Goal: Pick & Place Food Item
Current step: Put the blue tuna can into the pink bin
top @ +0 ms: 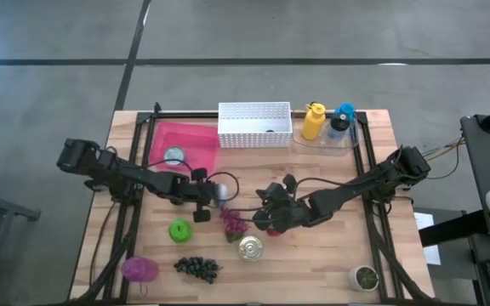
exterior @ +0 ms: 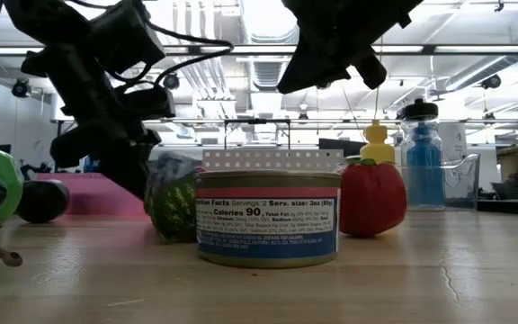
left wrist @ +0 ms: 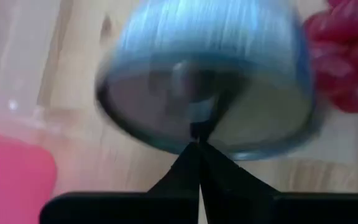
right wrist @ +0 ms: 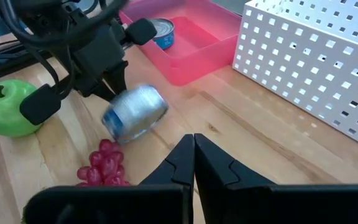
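Observation:
A blue-and-silver can [right wrist: 135, 112] lies on its side on the wood in front of the pink bin [right wrist: 194, 46]; it shows blurred in the left wrist view as the can [left wrist: 207, 74]. My left gripper [left wrist: 199, 146] is shut, its tips at the can's flat end; it also shows as the left gripper [top: 210, 194] beside the can [top: 222, 191]. My right gripper [right wrist: 194, 146] is shut and empty, raised just right of the can and above the red pepper [exterior: 371, 198]. Red grapes [right wrist: 103, 163] lie beside the can. My left gripper's shut fingertips [left wrist: 194, 149] stand at the lower edge of the can's flat end face [left wrist: 185, 118], coming steeply down from the table's left. I cannot tell whether they touch it. The can rests on its side on the table.
A second can [top: 174, 155] sits in the pink bin. Behind stand a white perforated basket [top: 254, 125] and a yellow bottle [top: 313, 121] and blue bottle [top: 341, 121]. Near the front lie a green apple [top: 179, 229], labelled tin [exterior: 266, 220], dark grapes [top: 196, 268], purple item [top: 139, 269] and small pot [top: 365, 277].

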Robot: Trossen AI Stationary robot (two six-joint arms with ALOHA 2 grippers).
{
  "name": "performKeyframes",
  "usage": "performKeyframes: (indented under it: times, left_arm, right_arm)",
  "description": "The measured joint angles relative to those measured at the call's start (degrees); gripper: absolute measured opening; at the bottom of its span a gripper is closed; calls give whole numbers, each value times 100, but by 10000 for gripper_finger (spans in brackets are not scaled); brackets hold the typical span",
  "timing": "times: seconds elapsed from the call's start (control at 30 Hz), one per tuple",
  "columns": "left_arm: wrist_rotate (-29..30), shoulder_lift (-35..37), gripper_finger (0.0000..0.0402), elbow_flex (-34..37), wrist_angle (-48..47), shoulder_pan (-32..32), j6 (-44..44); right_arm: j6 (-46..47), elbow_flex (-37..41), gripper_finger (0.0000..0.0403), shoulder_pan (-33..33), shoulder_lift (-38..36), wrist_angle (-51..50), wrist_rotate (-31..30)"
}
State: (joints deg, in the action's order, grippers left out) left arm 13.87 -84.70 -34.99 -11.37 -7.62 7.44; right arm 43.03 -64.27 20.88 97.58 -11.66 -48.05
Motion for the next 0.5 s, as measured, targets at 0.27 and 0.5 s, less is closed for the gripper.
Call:
performKeyframes:
  times: [0.27,0.5]
  left_arm:
    - [4,6,2,-8,0,0,0]
    - [6,6,2,-8,15,0,2]
  right_arm:
    - [0,0,8,0,0,2,0]
    - [0,0,8,0,0,2,0]
